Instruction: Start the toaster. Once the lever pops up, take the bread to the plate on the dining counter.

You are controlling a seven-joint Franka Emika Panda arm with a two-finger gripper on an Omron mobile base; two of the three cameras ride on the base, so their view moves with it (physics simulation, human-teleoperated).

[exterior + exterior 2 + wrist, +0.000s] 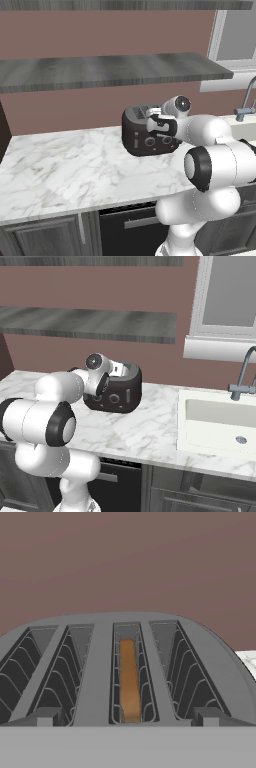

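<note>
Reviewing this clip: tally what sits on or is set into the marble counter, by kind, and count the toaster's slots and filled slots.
Dark grey four-slot toaster: 1
Brown bread slice standing in a slot: 1
White sink basin: 1
Grey metal faucet: 1
Total: 4
Toaster slots: 4, with 1 filled.

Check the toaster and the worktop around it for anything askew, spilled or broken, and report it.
Nothing stands out. The toaster sits upright on the marble worktop, one slice of bread stands straight in a slot, and no spill or damage shows.

A sink (215, 423) with faucet (241, 378) sits below the window.
</note>
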